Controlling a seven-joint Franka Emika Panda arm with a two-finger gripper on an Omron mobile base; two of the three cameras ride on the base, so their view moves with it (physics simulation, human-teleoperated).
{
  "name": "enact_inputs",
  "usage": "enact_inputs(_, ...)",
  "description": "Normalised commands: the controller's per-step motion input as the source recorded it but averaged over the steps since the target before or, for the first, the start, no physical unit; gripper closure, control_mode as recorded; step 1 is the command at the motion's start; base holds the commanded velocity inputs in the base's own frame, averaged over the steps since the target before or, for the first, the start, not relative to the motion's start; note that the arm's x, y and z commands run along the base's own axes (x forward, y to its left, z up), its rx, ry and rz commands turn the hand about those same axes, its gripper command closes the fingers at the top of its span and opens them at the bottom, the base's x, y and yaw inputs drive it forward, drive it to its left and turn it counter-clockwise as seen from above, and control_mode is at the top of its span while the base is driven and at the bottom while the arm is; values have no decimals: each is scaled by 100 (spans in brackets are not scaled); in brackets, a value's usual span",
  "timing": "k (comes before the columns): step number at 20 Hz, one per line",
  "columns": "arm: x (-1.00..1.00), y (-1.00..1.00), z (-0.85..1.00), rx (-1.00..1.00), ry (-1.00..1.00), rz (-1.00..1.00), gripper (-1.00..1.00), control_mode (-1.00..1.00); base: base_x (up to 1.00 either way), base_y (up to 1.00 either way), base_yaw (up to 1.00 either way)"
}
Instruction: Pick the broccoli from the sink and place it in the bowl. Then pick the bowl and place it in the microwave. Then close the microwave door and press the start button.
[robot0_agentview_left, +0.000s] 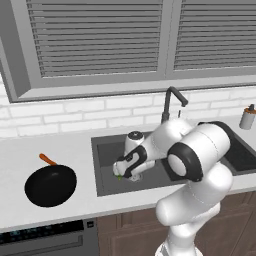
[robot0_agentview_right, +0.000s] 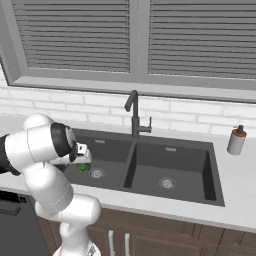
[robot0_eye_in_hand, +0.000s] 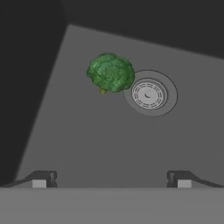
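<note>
The broccoli (robot0_eye_in_hand: 110, 72), a small bright green floret, lies on the floor of the left basin of the dark grey sink (robot0_agentview_right: 176, 150), just beside the round steel drain (robot0_eye_in_hand: 149, 94). The floret also shows as a green speck (robot0_agentview_left: 118, 176) under the hand, and beside the drain (robot0_agentview_right: 84, 168) from the right. My gripper (robot0_eye_in_hand: 111, 178) hangs open above the basin floor, pointing down, with the broccoli ahead of the fingertips and nothing between them. The hand (robot0_agentview_left: 126, 167) sits low inside the left basin. The bowl, the microwave and its door are out of view.
A flat black frying pan (robot0_agentview_left: 50, 185) with an orange handle rests on the counter left of the sink. A black gooseneck faucet (robot0_agentview_right: 133, 114) rises behind the basin divider. A soap dispenser (robot0_agentview_right: 236, 140) stands at the right. An appliance front (robot0_agentview_left: 45, 239) sits below the counter.
</note>
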Motion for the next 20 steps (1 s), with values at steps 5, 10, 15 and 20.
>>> enact_inputs(5,11,0,-21,0,0,0,-100,-100,0,0,0)
enact_inputs(10,40,7,-25,0,0,0,-100,-100,0,0,0)
enact_inputs(15,45,16,-11,0,0,0,-100,-100,0,0,0)
enact_inputs(20,23,17,-14,0,1,0,-100,-100,0,0,0)
